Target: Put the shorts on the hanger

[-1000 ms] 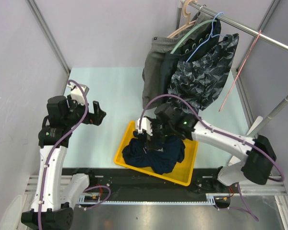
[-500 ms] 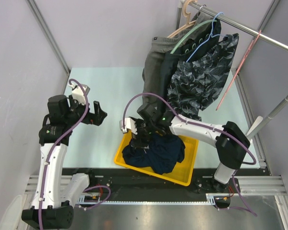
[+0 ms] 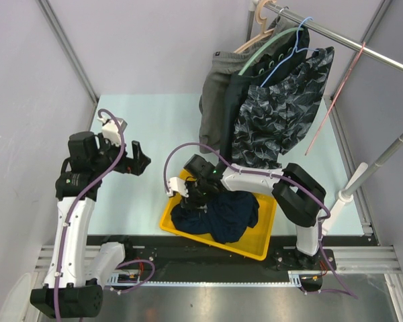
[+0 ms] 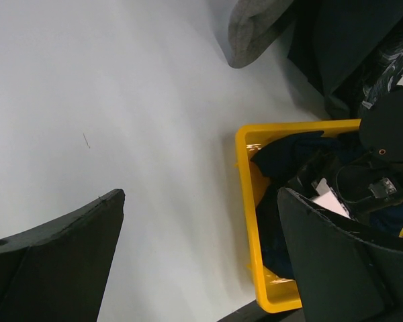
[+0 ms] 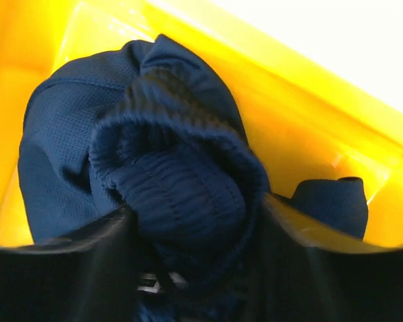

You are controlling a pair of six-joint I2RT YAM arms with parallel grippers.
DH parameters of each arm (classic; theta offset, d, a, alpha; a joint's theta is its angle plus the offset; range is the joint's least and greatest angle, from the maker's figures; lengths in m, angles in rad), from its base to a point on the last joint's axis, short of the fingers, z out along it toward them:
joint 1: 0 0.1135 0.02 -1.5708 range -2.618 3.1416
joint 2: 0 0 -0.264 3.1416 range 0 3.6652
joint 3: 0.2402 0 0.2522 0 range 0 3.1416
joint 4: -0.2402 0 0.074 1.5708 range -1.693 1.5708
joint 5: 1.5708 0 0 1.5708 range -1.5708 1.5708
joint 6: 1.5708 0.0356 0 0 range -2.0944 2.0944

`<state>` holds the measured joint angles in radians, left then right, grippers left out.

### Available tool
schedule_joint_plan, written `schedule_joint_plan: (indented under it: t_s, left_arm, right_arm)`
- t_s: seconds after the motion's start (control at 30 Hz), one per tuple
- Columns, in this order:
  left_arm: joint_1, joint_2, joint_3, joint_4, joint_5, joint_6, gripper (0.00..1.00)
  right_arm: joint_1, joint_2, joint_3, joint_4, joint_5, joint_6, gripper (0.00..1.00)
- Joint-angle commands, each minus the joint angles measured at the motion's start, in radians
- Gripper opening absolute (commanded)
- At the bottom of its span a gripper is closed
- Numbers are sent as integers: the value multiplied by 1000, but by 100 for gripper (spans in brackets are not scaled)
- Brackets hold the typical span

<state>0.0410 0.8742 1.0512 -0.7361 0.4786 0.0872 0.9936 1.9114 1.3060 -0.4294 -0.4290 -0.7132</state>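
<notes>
Right end effector has shifted left to the far-left corner of the yellow bin and narrowed, closing on a ribbed waistband fold of the navy shorts, which lie in the bin. Left end effector stays spread wide above the surface. The pink-red hanger hangs from the rail.

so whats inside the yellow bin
The navy shorts lie crumpled in the yellow bin, with the right pincer down among them, its jaws either side of a ribbed fold. The fabric covers most of the bin's floor, so anything underneath is hidden.
</notes>
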Motion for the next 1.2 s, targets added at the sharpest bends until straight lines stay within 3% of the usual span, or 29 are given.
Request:
schedule_joint_plan:
  t_s: [0.0, 0.03, 0.07, 0.13, 0.33, 0.63, 0.83, 0.9, 0.97, 1.1, 1.17]
  left_arm:
    - [11, 6, 33, 17, 29, -15, 100]
    - [11, 5, 33, 17, 34, -15, 100]
    - [11, 6, 32, 21, 37, -18, 100]
    - [13, 11, 32, 23, 60, -32, 100]
    - [11, 65, 93, 10, 190, -32, 100]
    - [11, 23, 142, 234, 371, -130, 100]
    - [5, 26, 162, 184, 692, 18, 95]
    - [-32, 6, 164, 100, 675, 124, 93]
    - [-172, -17, 164, -6, 620, 254, 93]
    - [-453, -32, 112, -43, 377, 339, 93]
    - [-525, -6, 99, -23, 370, 352, 93]
  right_arm:
    - [-7, -44, 33, -2, 13, 43, 44]
    - [-12, -64, 35, -9, 7, 81, 36]
    - [-25, -119, 36, -17, -13, 99, 18]
    - [-44, -181, 39, -23, -19, 188, 0]
    - [-156, -405, 90, -25, -48, 429, 0]
    - [-326, -540, 246, 30, -36, 774, 0]
    - [-400, -572, 289, 92, 10, 967, 0]
    - [-406, -569, 295, 64, 19, 989, 0]
    - [-403, -562, 291, 28, 29, 1014, 0]
    - [-372, -538, 260, -120, 1, 1000, 0]
    - [-371, -560, 195, -85, -40, 1030, 0]
